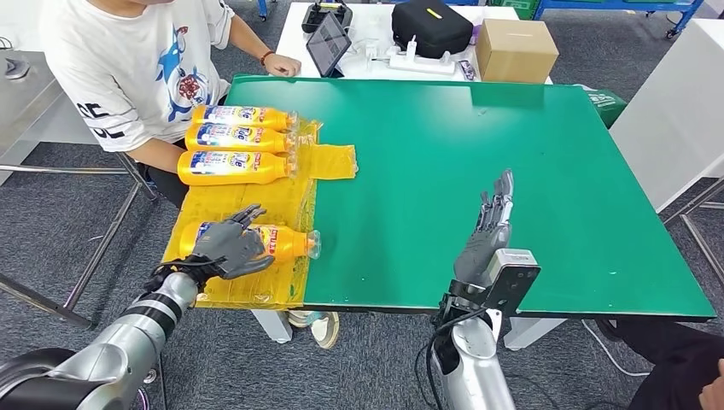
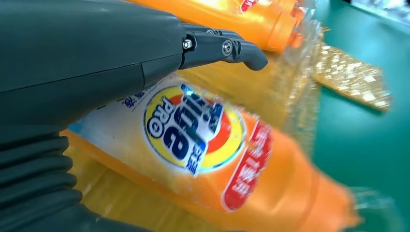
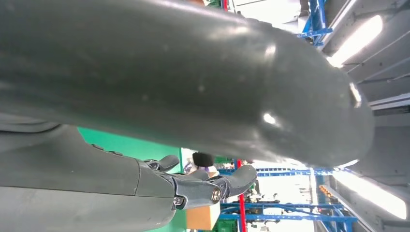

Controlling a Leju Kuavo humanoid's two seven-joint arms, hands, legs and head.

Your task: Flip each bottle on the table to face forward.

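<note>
Down at lower left, the left robot hand is open over an orange bottle.
Right robot hand released, fingers straight above the green bench.

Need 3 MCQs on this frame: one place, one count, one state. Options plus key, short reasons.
1. Where do the bottles lie?
A. at the left edge of the table
B. at its right edge
C. on the floor

2. How many bottles are on the table?
A. two
B. four
C. six

3. What is the right robot hand doing?
A. holding a bottle
B. pressing the cardboard box
C. raised over the table, fingers straight, holding nothing

Key: 1 A, all sit on the yellow sheet at the left edge. 2 B, three in a row and one under the left robot hand. 3 C, the head view shows it upright and bare.
</note>
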